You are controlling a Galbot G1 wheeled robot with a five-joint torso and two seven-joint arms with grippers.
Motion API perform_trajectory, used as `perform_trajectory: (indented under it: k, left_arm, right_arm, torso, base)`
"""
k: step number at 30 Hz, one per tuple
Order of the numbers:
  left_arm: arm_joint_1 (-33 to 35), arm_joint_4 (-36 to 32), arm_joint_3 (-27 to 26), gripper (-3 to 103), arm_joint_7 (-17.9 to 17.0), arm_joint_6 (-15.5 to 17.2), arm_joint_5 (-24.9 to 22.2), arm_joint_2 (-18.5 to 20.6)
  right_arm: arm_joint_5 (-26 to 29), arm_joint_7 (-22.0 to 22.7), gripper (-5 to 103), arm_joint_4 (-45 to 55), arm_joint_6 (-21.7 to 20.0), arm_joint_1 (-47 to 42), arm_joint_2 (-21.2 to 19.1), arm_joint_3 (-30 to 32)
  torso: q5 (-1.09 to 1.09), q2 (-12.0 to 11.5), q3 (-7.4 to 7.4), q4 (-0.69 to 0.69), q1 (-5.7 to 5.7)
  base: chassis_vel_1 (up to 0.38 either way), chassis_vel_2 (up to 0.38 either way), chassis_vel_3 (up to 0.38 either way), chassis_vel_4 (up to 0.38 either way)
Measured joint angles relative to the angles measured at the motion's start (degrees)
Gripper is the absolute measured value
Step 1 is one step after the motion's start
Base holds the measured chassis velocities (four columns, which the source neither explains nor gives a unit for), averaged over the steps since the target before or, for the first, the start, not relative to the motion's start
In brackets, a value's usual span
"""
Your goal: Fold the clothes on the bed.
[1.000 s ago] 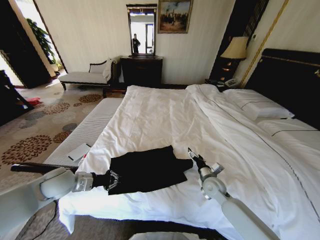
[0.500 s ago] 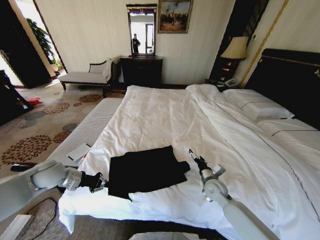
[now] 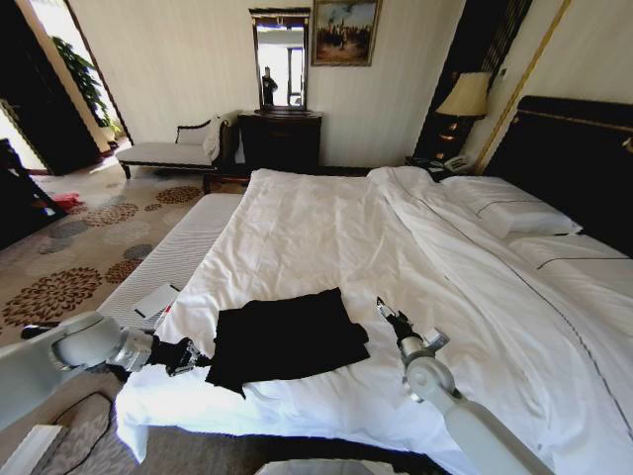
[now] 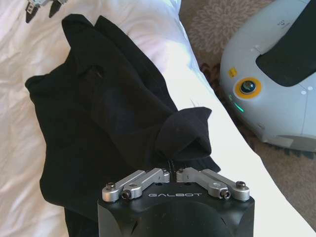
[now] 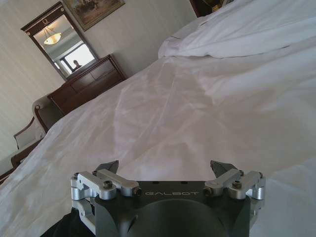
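The black T-shirt lies folded on the white duvet near the foot edge of the bed, its long axis running across the bed from the robot's left to its right, roughly parallel to that near edge. In the left wrist view the fabric is bunched, with a loose flap raised at the end nearest the gripper. The left gripper sits at the shirt's left end by the edge of the mattress; its fingers are drawn together almost completely, and a thin dark bit of fabric shows at the narrow gap, though I cannot tell whether it is really pinched. The right gripper hovers just beside the shirt's right end, above the bare duvet, its fingers spread wide and holding nothing
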Motion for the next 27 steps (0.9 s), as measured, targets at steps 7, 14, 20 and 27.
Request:
perform_trajectory:
  k: [7,14,20,27]
  left_arm:
    - [-0.65,-0.11,-4.89,24,7.22,-2.13,-15.14,-1.71]
    - [-3.88,1.03,-9.69,52,22.44,4.28,-37.48,-4.75]
    - [-4.93,4.33,-10.19,73,14.10,9.03,-40.11,-7.89]
    - [-6.05,6.42,-9.19,98,-29.56,32.88,-52.16,-20.35]
  right_arm:
    - [0.21,0.08,100,-0.08,0.00,0.94,-0.59,-0.46]
    - [0.42,0.37,100,-0.44,0.00,2.75,-0.93,-2.07]
    - [0.39,0.46,100,-0.93,-0.01,4.25,-0.97,-3.61]
    - [0.46,0.48,100,-1.26,-0.04,6.30,-0.92,-5.98]
  torso:
    - [0.01,0.00,0.00,-0.02,0.00]
    - [0.01,0.00,0.00,-0.01,0.00]
    - [0.00,0.00,0.00,0.00,0.00]
    - [-0.02,0.00,0.00,0.02,0.00]
  base:
    - [0.000,0.000,0.000,0.000]
    - [0.000,0.000,0.000,0.000]
    - [0.000,0.000,0.000,0.000]
    - [0.000,0.000,0.000,0.000]
